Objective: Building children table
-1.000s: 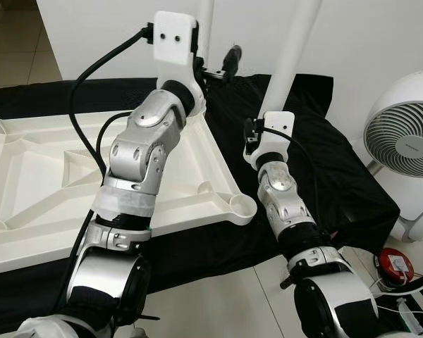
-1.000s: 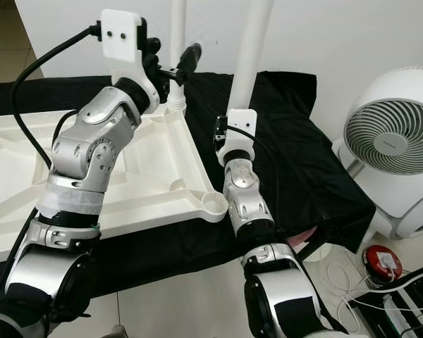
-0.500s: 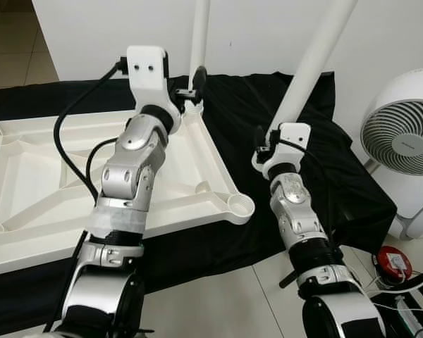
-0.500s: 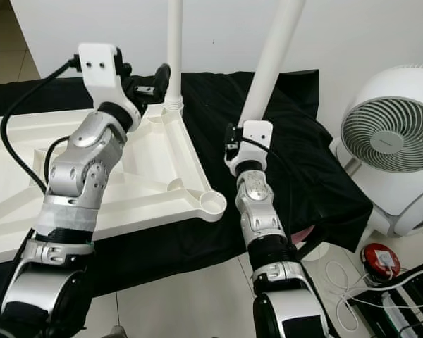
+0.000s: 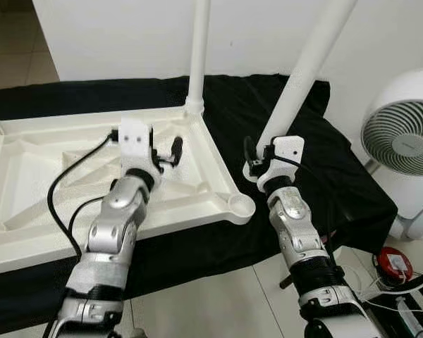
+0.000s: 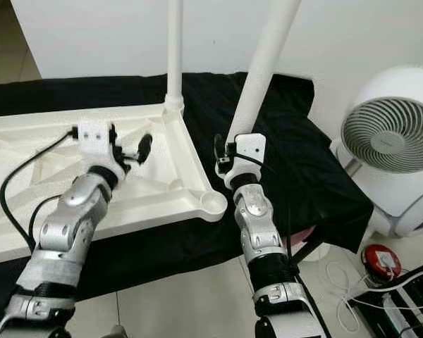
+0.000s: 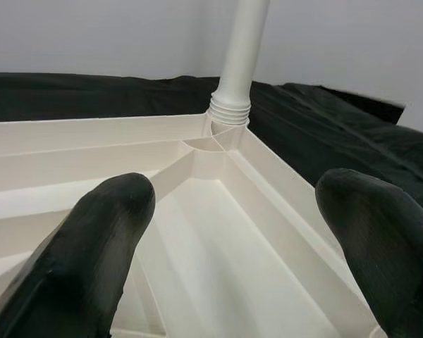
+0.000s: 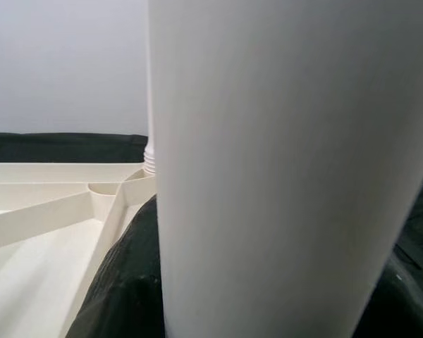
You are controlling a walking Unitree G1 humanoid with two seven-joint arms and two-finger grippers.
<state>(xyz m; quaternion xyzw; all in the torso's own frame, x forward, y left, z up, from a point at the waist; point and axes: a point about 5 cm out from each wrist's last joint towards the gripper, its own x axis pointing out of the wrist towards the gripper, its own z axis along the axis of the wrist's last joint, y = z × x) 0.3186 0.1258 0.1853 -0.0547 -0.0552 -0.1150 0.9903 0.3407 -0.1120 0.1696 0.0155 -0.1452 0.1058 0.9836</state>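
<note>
Since a second ago, our left gripper (image 5: 170, 151) has dropped from the seated leg (image 5: 197, 63) to hover wide open over the tabletop (image 5: 28, 176). Our right gripper (image 5: 257, 156) clamps the loose leg (image 5: 303, 77) beside the tabletop's empty near corner socket (image 5: 240, 205); tilted, it risks cross-threading there.

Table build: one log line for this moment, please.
left tool: open, over tabletop | right tool: holds loose leg | far-corner leg: upright | near socket: empty

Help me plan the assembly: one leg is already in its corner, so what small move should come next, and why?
Probably swing the right tool, shut on the second leg, left and down toward the empty corner socket of the upturned tabletop. The first leg already stands in its corner, and the left tool hovers open, holding nothing.
</note>
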